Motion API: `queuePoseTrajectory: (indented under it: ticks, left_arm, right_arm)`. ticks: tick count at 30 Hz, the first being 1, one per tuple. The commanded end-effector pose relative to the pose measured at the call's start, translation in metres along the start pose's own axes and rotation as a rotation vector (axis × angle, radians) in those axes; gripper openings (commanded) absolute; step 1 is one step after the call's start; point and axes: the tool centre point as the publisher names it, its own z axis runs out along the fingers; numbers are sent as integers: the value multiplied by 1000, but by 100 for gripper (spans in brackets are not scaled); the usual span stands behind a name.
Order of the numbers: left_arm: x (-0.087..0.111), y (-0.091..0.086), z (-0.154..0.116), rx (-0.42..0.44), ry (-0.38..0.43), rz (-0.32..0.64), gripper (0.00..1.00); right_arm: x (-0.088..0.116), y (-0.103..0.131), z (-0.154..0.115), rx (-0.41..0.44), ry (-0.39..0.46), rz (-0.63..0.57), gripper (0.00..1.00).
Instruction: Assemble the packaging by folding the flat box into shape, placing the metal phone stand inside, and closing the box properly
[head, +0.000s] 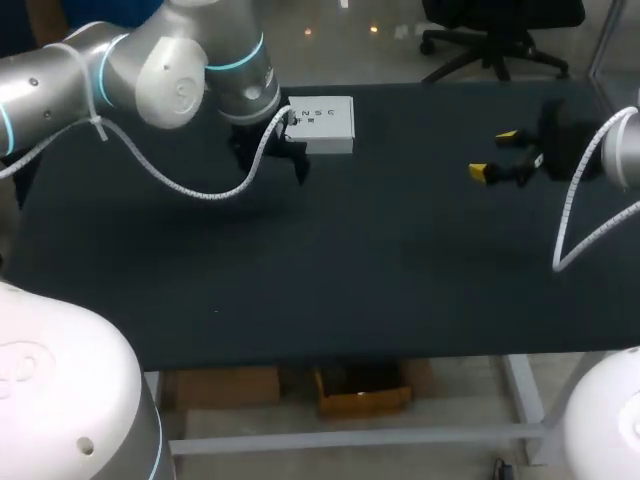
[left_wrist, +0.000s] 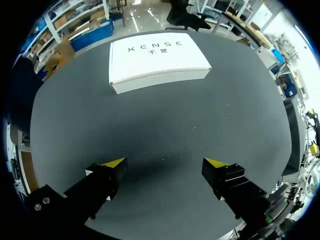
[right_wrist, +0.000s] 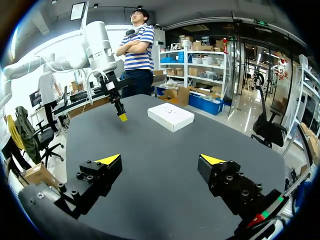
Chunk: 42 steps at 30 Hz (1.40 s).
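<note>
Table (head: 350, 280) holds white box (head: 322, 124); left tool (left_wrist: 165, 162), obscured overhead, and right tool (right_wrist: 160, 159) both gape empty.

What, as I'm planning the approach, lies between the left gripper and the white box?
Bare table only, seen in the left wrist view, between left gripper and white box.

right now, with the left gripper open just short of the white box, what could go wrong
The white box lies flat near the table's far edge; a push from the left gripper could slide it off rather than grip it.
The right gripper is open and far off, so nothing braces the box.
No phone stand shows in any view; the box may get handled without it.
</note>
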Motion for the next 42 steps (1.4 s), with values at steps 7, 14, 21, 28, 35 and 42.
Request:
queuePoseTrajectory:
  ticks: [7, 14, 21, 28, 35, 42]
  left_arm:
    - [-13, 54, -20, 504, 123, 110, 100]
    - [-26, 35, -22, 514, 219, 133, 100]
    - [-28, 29, -31, 476, 285, 183, 100]
    - [-28, 29, -31, 476, 285, 183, 100]
    - [-27, 32, -27, 537, 205, 267, 100]
    - [-51, 26, -27, 642, 178, 295, 100]
  right_arm:
    - [0, -1, -1, -7, 4, -1, 100]
    - [0, -1, -1, -7, 4, -1, 100]
    - [0, -1, -1, -7, 4, -1, 100]
    - [0, -1, -1, -7, 4, -1, 100]
    - [0, -1, -1, -7, 4, -1, 100]
    - [0, -1, -1, -7, 4, -1, 100]
